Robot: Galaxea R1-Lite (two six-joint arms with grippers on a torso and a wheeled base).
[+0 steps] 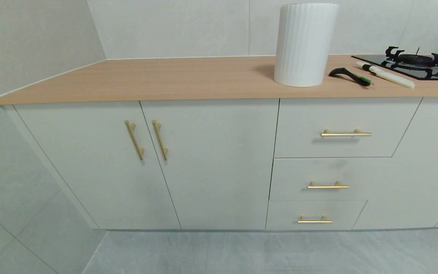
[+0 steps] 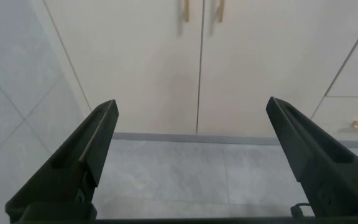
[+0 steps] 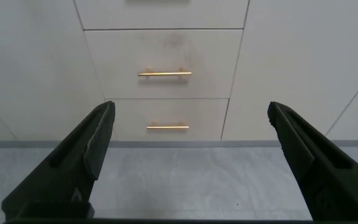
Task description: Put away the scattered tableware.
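Observation:
On the wooden countertop (image 1: 146, 78) at the right lie a black-handled peeler (image 1: 350, 76) and a white sheathed knife (image 1: 385, 74), just right of a tall white ribbed container (image 1: 304, 43). My left gripper (image 2: 191, 109) hangs low, open and holding nothing, facing the double cabinet doors (image 2: 197, 62) above the floor. My right gripper (image 3: 191, 112) is also open and holds nothing, low in front of the lower drawers (image 3: 163, 62).
A black gas hob (image 1: 416, 61) sits at the far right of the counter. Below are two doors with gold handles (image 1: 146, 140) and three drawers (image 1: 344, 127) with gold handles. A tiled wall closes the left side; grey floor (image 1: 219, 251) lies in front.

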